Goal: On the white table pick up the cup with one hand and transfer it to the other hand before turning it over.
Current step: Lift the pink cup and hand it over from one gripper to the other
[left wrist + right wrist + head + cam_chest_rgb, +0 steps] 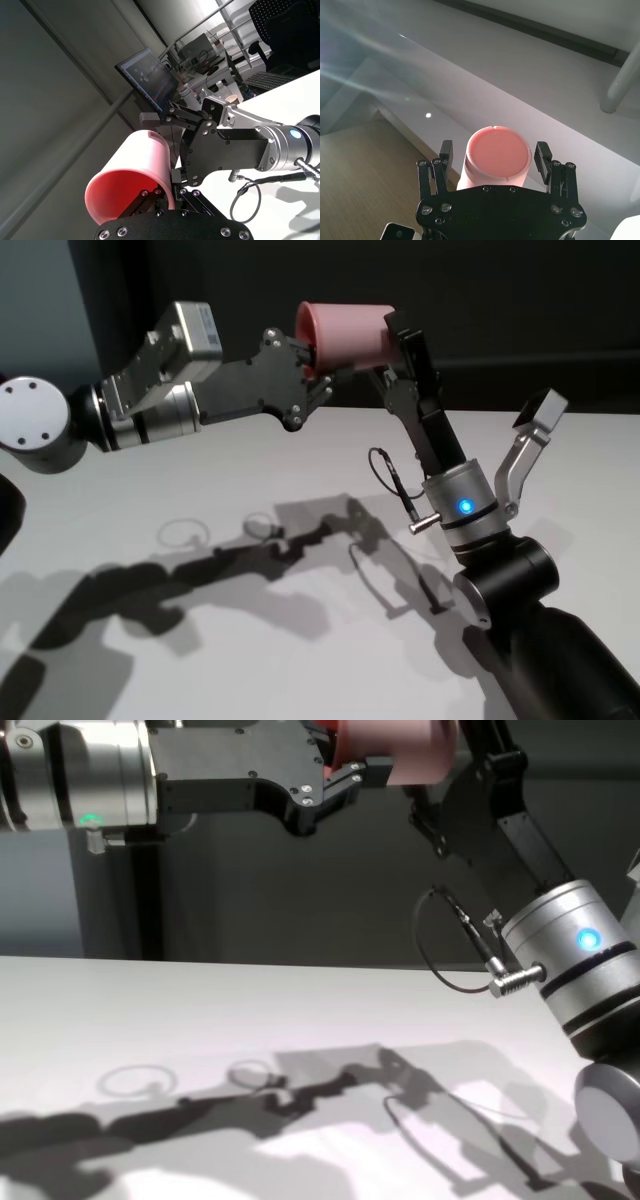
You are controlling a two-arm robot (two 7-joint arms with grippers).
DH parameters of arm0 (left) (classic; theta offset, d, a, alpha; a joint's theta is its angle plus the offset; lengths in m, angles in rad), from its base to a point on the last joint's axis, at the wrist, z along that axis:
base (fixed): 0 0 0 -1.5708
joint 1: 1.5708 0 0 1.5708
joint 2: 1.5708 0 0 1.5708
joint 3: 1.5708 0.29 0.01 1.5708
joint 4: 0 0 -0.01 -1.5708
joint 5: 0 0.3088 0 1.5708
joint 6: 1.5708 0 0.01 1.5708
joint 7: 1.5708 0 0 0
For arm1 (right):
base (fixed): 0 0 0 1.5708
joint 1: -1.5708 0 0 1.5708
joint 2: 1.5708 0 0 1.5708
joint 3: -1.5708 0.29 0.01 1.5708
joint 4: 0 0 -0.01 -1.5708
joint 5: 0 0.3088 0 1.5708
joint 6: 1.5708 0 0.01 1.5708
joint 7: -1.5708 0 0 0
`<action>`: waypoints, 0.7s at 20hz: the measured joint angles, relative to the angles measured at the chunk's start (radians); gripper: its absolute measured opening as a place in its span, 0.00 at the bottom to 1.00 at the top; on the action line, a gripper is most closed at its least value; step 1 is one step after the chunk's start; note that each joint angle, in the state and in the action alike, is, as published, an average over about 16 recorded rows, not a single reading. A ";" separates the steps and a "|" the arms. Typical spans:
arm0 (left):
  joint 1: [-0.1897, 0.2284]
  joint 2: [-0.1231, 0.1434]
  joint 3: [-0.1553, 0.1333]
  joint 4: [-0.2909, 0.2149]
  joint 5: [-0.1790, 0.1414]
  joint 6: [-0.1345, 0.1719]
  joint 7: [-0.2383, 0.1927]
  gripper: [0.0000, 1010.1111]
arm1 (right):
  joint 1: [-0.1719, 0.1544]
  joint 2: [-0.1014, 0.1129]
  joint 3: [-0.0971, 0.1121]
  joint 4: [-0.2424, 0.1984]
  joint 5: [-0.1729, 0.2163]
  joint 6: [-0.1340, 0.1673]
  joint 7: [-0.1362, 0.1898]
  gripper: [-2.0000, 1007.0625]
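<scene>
The pink cup [345, 335] is held on its side high above the white table [200, 640], its mouth toward my left arm. My left gripper [312, 358], on the green-lit arm, is shut on the cup's rim, with one finger inside the mouth in the left wrist view [150, 194]. My right gripper [398, 340], on the blue-lit arm, is at the cup's base end. In the right wrist view its fingers [445, 152] stand on either side of the cup's base [497, 152] with a small gap on each side. The cup also shows in the chest view [395, 745].
A black looped cable [385, 475] hangs off the right wrist. Both arms cast shadows on the table below. Two faint ring-shaped shadows [182, 533] lie on the tabletop at the left. A dark wall stands behind the table's far edge.
</scene>
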 joint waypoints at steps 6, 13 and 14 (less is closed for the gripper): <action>0.000 0.000 0.000 0.000 0.000 0.000 0.000 0.04 | -0.004 0.004 -0.003 -0.007 0.003 -0.005 -0.005 0.99; 0.000 0.000 0.000 0.000 0.000 0.000 0.000 0.04 | -0.004 0.004 -0.002 -0.006 0.003 -0.006 -0.005 0.95; 0.000 0.000 0.000 0.000 0.000 0.000 0.000 0.04 | -0.004 0.004 -0.002 -0.006 0.003 -0.005 -0.005 0.93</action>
